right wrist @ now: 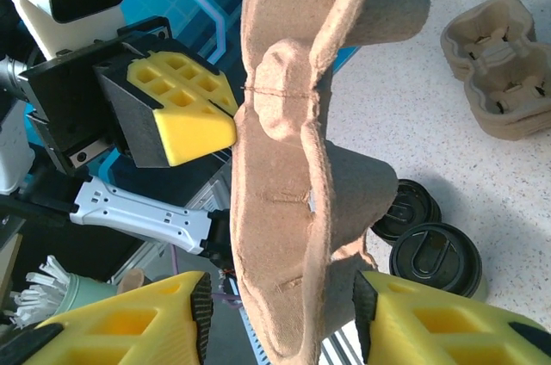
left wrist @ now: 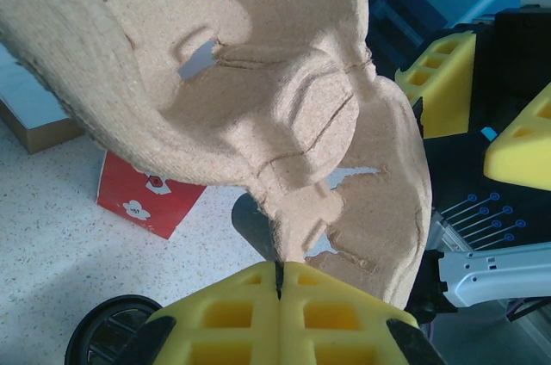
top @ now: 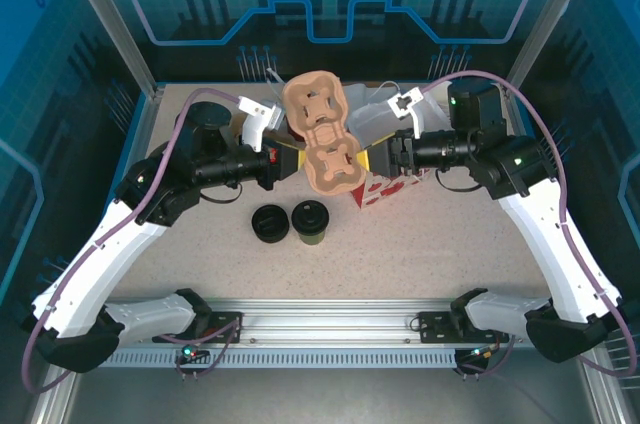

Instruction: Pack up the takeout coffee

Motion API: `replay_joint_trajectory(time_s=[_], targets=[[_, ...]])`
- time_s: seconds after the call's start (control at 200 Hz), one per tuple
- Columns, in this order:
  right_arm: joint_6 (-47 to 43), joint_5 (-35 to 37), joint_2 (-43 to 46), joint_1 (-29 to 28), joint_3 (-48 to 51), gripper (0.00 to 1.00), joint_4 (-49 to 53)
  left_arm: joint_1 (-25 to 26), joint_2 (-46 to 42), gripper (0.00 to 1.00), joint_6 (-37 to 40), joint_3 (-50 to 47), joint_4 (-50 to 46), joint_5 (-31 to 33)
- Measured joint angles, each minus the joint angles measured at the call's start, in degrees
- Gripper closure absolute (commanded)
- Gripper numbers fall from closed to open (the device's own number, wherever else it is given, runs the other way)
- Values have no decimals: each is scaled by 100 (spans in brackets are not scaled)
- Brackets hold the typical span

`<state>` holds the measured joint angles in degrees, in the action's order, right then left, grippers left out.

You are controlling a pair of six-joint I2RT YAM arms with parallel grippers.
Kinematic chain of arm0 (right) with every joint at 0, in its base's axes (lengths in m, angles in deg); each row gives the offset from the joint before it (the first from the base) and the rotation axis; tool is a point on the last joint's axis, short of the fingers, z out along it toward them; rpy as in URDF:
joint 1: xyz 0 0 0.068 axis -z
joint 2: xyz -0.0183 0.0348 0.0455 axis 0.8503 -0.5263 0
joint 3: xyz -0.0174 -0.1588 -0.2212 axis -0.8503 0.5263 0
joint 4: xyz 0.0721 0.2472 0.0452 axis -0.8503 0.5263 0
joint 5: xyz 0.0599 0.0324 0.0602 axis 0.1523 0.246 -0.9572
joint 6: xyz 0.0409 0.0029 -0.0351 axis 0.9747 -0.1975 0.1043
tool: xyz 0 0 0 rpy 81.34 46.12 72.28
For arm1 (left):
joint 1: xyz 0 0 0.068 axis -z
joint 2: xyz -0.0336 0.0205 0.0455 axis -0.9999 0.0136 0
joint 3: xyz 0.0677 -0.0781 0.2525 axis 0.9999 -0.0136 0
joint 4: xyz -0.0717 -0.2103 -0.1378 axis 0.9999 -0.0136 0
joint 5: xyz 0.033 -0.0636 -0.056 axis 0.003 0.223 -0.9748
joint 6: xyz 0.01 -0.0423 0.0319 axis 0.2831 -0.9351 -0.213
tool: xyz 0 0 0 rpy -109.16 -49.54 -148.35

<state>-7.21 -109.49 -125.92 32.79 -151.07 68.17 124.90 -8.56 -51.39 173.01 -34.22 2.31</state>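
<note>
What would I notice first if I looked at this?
A big brown cup carrier is held up in the air, right in the middle. The left gripper pinches its edge, and the right gripper has a yellow finger on each side of it. Below it in the top view stands the takeout coffee with its black lid.

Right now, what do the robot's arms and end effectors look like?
Left arm and right arm: white shells, black joints, purple cables looping alongside, small green lights. Left end effector and right end effector: black fingers with yellow waffle-grid pads.
</note>
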Motion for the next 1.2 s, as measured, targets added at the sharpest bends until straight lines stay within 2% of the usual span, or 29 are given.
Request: replay_joint_trajectory(time_s=[0.075,0.3,0.46,0.535,0.62,0.68,0.75,0.93,1.201], targets=[[13,-39,-2,0,20,56,-46,7,0,100,-2,0,11,0],[96,-186,-46,0,160,77,-190,9,0,100,-13,0,28,0],[118,-201,-74,0,184,100,-219,11,0,100,-13,0,31,2],[164,-181,-72,0,184,100,-212,11,-4,100,-13,0,31,2],[164,-127,-70,0,181,100,-199,11,-9,70,20,2,31,0],[162,-22,-63,-2,168,100,-142,13,-15,59,22,2,31,-2],[164,155,-59,0,98,100,-2,13,-33,53,133,28,28,0],[221,608,-63,0,-339,100,568,44,-101,50,625,271,33,24],[531,896,-140,-52,-640,100,1305,339,122,50,2087,804,31,125]])
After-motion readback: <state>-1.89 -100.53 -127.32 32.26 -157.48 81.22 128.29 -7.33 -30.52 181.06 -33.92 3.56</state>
